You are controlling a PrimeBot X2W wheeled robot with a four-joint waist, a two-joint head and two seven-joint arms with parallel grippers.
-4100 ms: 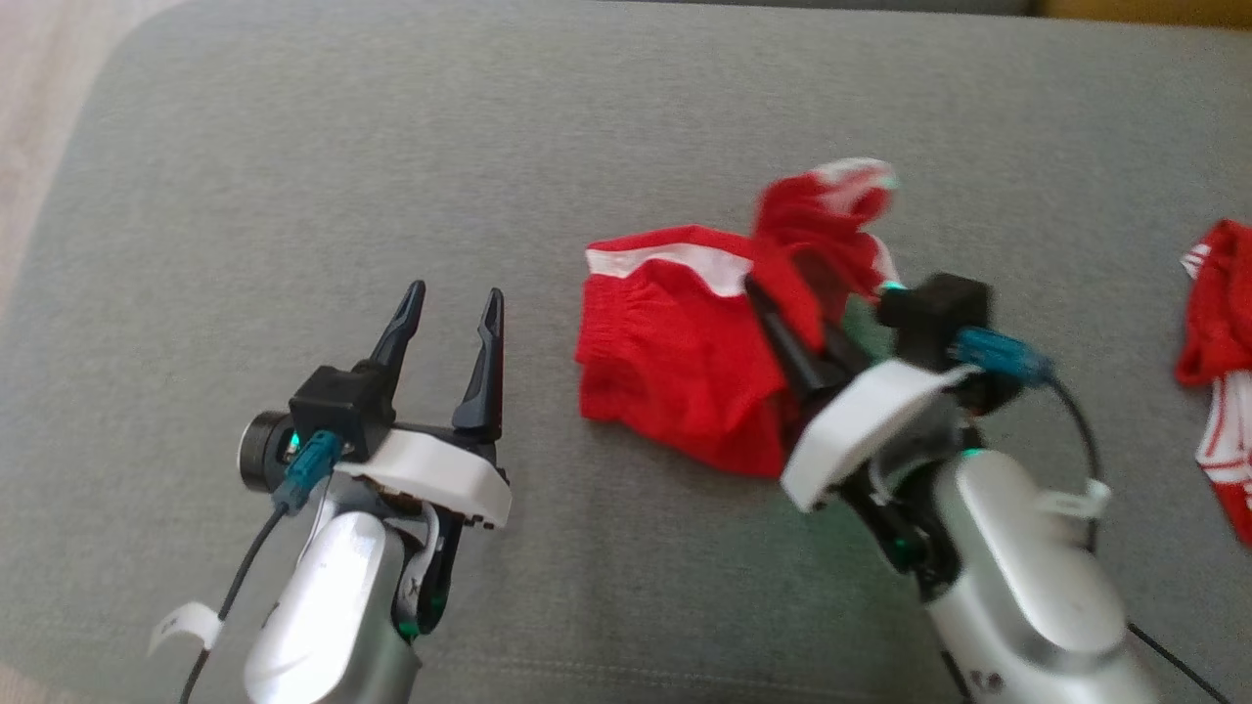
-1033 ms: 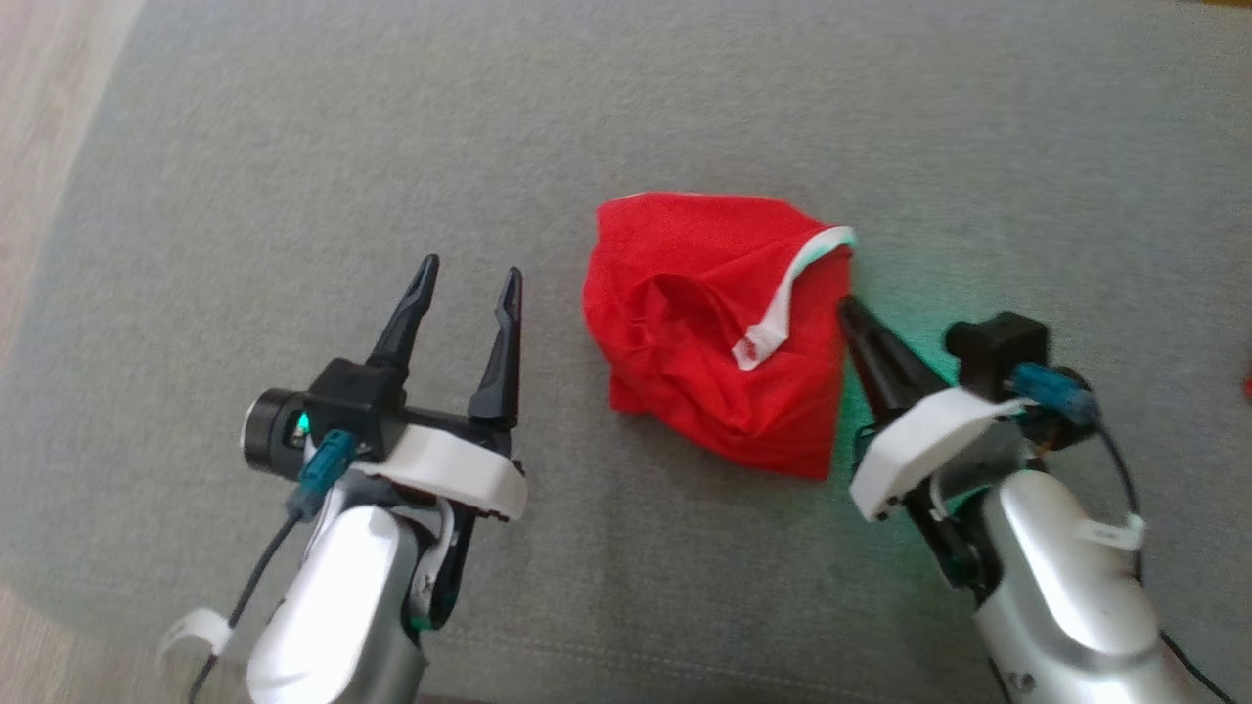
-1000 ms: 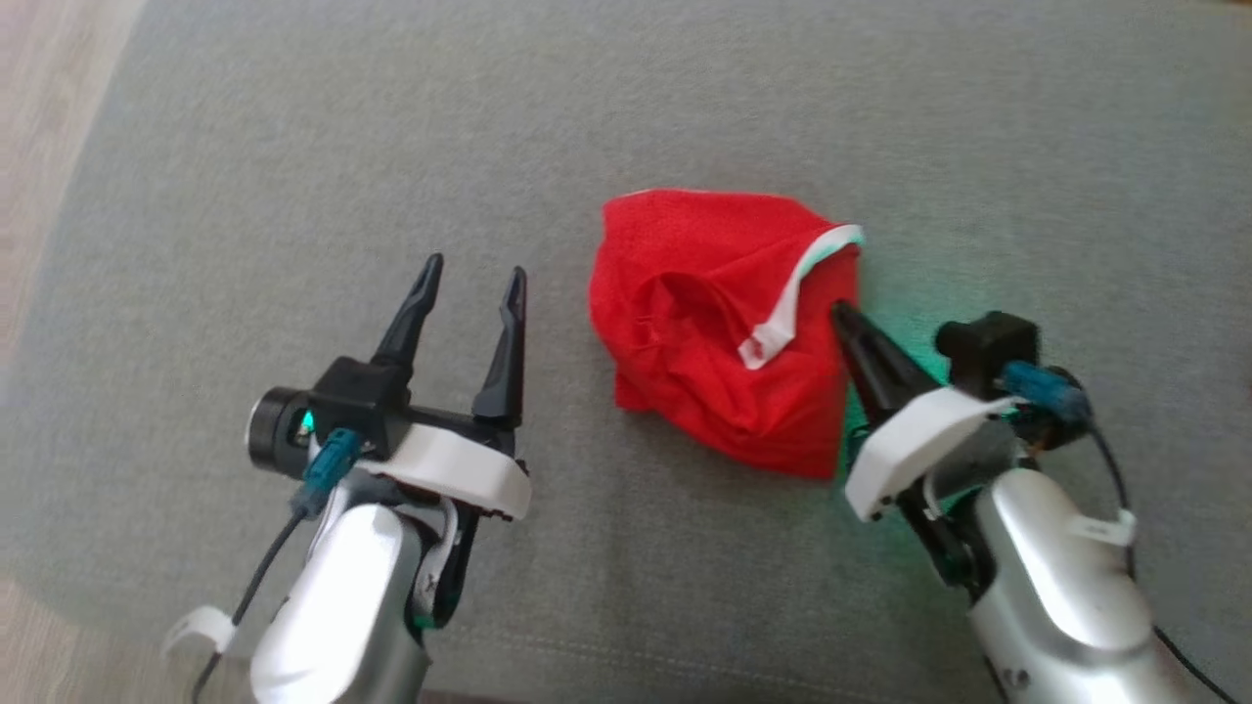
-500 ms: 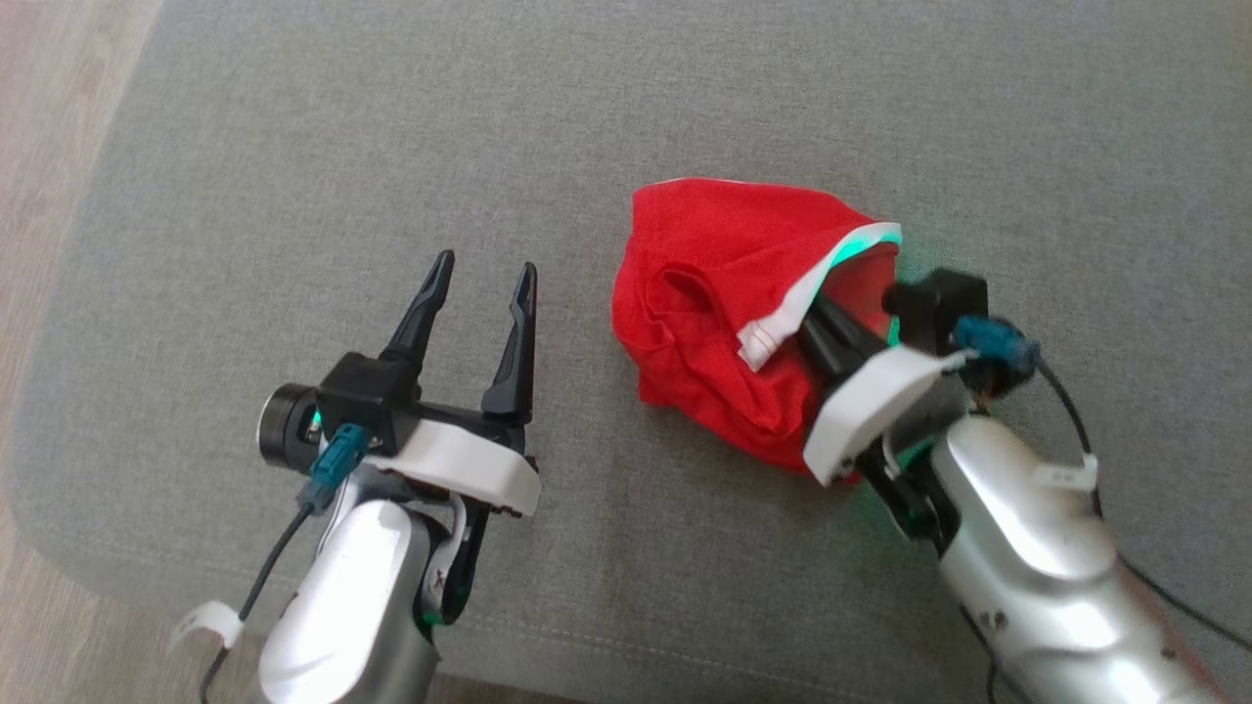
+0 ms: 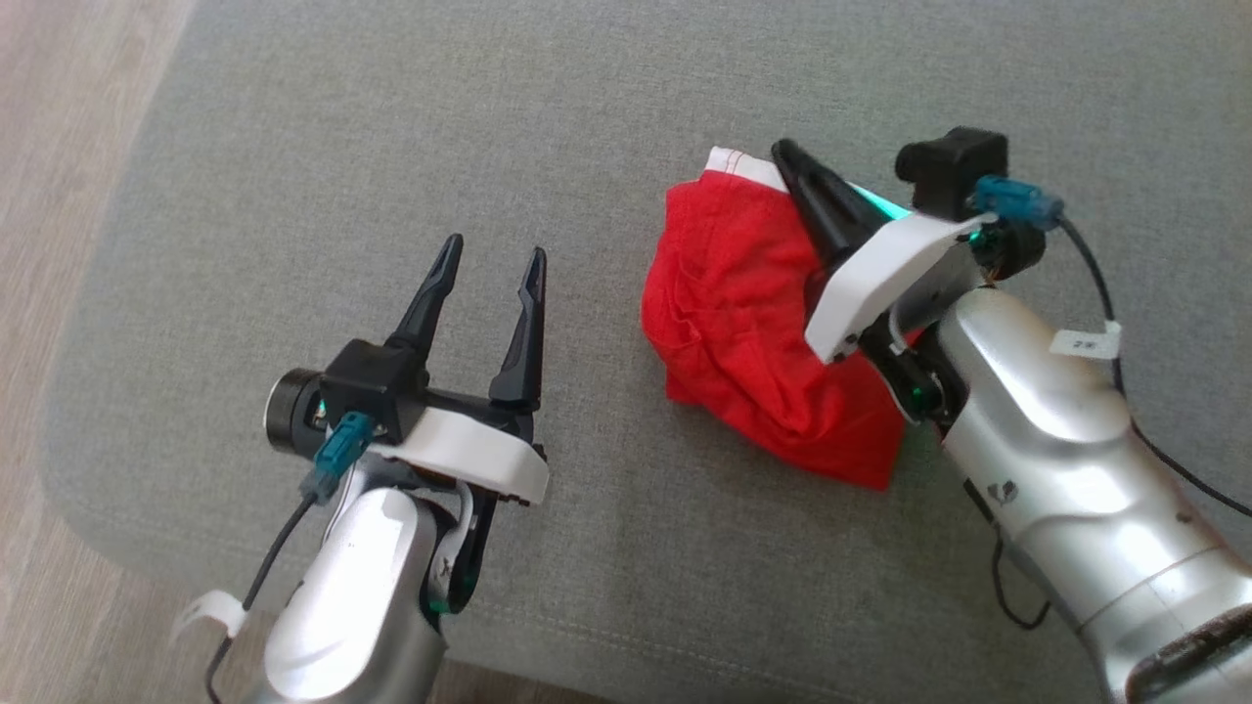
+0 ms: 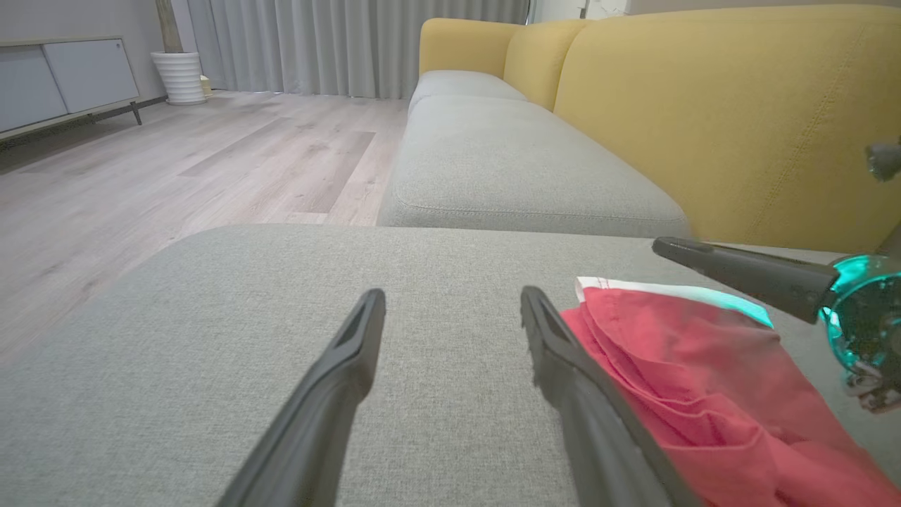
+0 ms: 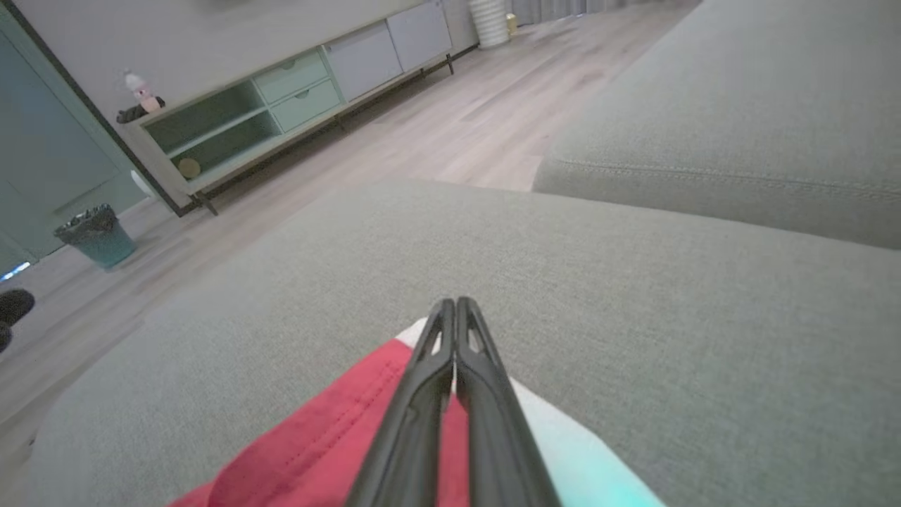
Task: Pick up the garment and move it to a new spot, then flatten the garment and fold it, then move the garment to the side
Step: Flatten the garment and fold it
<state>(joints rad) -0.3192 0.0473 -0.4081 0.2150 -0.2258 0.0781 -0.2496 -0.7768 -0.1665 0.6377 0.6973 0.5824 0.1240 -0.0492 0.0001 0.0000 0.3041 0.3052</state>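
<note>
The red garment [image 5: 743, 293] with a white band lies crumpled on the grey cushion [image 5: 391, 147], right of centre. My right gripper [image 5: 782, 152] is shut and stretches over the garment's far part, its tips by the white band at the far edge. No cloth shows pinched between its fingers. The right wrist view has the shut right gripper [image 7: 450, 303] above red cloth [image 7: 317, 436] and the white band. My left gripper [image 5: 489, 264] stands open over bare cushion, left of the garment. In the left wrist view the garment [image 6: 676, 352] lies just right of the open left gripper [image 6: 450, 303].
The cushion's left and front edges [image 5: 88, 391] drop to a wooden floor [image 5: 59, 147]. A yellow backrest [image 6: 704, 105] rises behind the seat. A low cabinet [image 7: 295, 105] and a bin [image 7: 95, 232] stand across the room.
The right gripper, still shut, has moved from the garment's near right side up across it to its far edge. The white band now lies at the far edge. The head camera shifted.
</note>
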